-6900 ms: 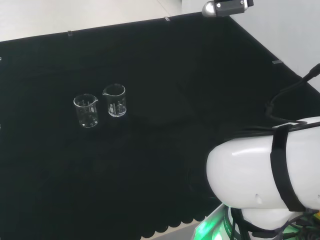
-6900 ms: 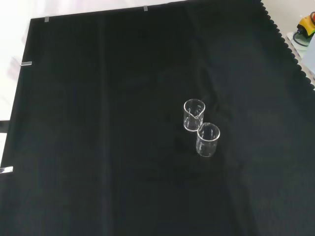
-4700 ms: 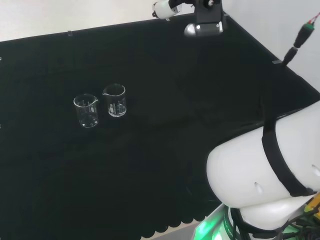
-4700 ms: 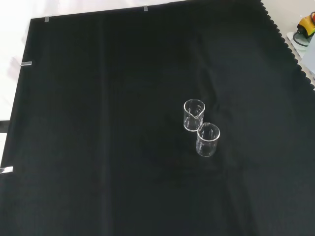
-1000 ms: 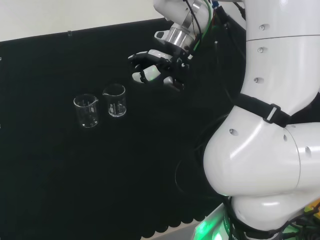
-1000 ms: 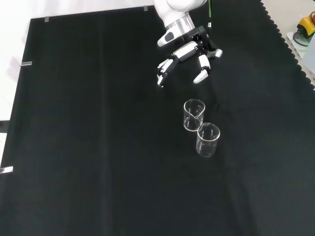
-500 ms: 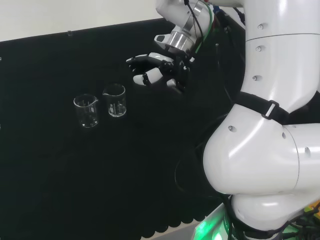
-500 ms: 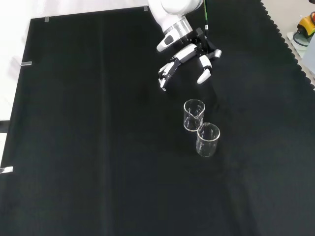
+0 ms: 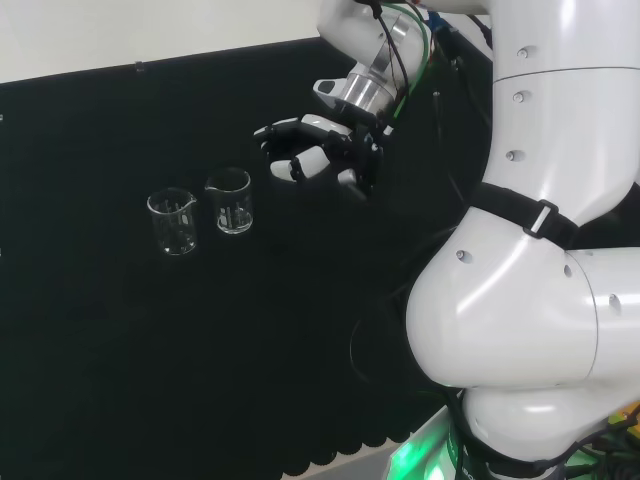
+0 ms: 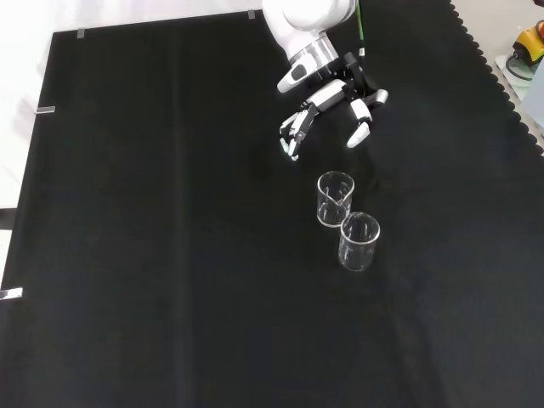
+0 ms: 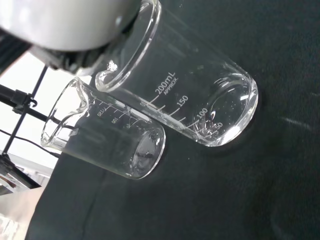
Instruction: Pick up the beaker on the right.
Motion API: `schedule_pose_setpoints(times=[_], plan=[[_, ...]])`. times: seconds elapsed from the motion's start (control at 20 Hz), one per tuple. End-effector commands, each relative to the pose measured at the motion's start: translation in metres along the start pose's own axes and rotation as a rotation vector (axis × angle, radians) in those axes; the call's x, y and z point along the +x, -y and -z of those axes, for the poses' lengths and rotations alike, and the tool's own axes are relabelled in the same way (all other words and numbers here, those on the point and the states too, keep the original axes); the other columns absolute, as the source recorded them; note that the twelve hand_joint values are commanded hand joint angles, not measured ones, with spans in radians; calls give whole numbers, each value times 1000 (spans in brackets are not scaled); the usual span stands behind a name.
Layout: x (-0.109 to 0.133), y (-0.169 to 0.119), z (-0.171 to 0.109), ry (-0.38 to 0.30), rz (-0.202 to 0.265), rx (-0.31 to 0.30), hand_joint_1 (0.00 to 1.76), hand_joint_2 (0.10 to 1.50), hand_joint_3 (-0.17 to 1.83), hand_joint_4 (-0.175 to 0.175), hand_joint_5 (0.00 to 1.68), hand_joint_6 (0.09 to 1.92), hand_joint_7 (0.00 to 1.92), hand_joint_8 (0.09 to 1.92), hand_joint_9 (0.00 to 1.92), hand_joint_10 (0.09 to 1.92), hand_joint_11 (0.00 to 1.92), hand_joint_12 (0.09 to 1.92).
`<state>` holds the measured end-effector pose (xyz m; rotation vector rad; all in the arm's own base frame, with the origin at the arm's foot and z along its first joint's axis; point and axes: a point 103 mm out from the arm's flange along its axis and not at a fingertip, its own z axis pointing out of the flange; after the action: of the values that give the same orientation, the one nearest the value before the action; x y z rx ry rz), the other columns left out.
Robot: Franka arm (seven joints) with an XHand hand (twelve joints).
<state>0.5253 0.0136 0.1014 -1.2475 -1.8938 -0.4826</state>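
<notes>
Head view: we see two clear beakers upright side by side on the black cloth [image 9: 120,350], the right beaker [image 9: 230,201] just beside the left beaker [image 9: 173,221]. Our hand [image 9: 318,150] hovers near the right one, apart from it, fingers spread and gently bent, holding nothing.

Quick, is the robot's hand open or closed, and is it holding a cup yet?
Hand: open, fingers spread, holding nothing; both beakers stand untouched on the cloth.
</notes>
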Motion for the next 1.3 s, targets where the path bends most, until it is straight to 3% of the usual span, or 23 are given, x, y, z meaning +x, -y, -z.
schedule_pose_setpoints(times=[0.05, 0.25, 0.4, 0.65, 1.3], plan=[[-4, 2, -5, -36, 15, -38, 968, 315, 1186, -75, 474, 236, 432, 744, 491, 621, 0, 1257], [-4, 0, -11, -65, 23, -53, 977, 310, 1217, -74, 333, 694, 446, 778, 505, 621, 0, 1276], [-3, 0, -14, -95, 36, -59, 984, 310, 1234, -74, 301, 819, 448, 790, 507, 627, 0, 1281], [-5, 2, -15, -120, 48, -64, 985, 310, 1240, -76, 275, 842, 440, 792, 504, 629, 0, 1282], [-12, 4, -22, -141, 45, -71, 973, 306, 1251, -76, 238, 584, 335, 783, 413, 656, 0, 1250]])
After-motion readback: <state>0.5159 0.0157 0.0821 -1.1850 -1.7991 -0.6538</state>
